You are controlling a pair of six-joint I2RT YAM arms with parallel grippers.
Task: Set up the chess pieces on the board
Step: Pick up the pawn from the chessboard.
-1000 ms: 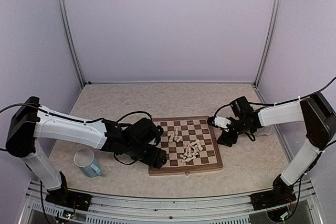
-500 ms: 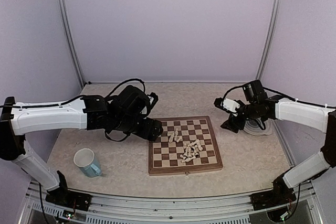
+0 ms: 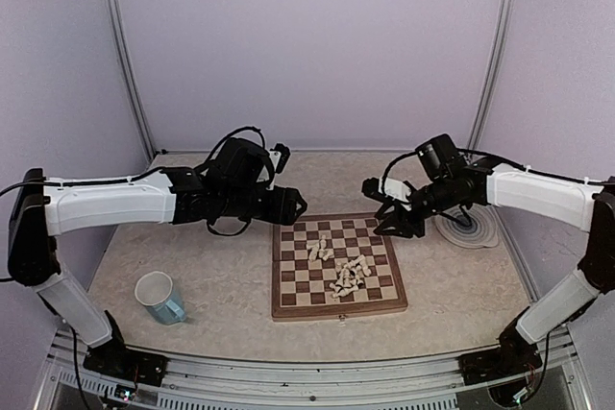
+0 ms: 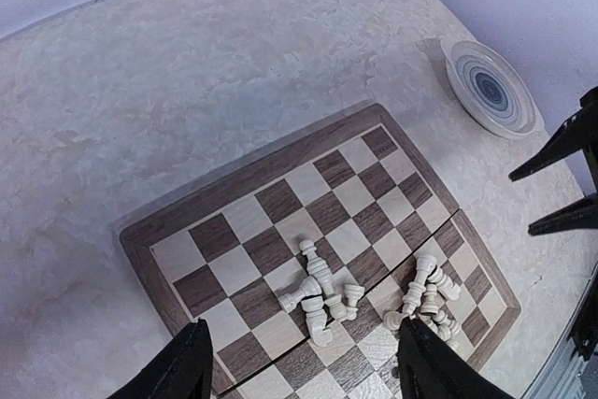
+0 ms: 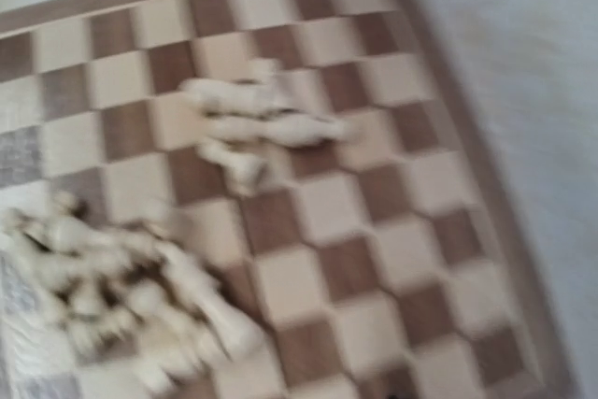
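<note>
I am at the very start of the job, I think. None of the pieces (image 3: 351, 276) stands up yet. They all lie on their sides on the board (image 3: 292, 280), in two heaps. The small heap (image 3: 319, 249) is near the middle. The big heap (image 4: 425, 301) is just beside it, closer to the near right corner. The back rows are bare squares.

My left gripper (image 3: 296, 206) hangs over the far left corner of the board. My left arm is stretched out long from the left side, high over the table (image 3: 221, 266), and the wrist tips down so I look right at the heaps. Its fingers (image 4: 187, 371) are spread wide with nothing between them.

My right gripper (image 3: 380, 208) hangs over the far right corner, with that arm reaching in from the right, past the plate (image 3: 471, 228). Its two fingers (image 4: 561, 147) are apart and hold nothing too. My right wrist view is blurry, so I get no more from it.

Next I should choose one piece at the edge of a heap, where it lies a bit free. I must go down slowly, turn my fingers to fit across it, and pinch it softly. The pieces are tiny and touch each other, so a clumsy push could roll them around. Then I stand it on its own square in a back row.

The cup (image 3: 160, 297) sits far off on the left, out of my way.
</note>
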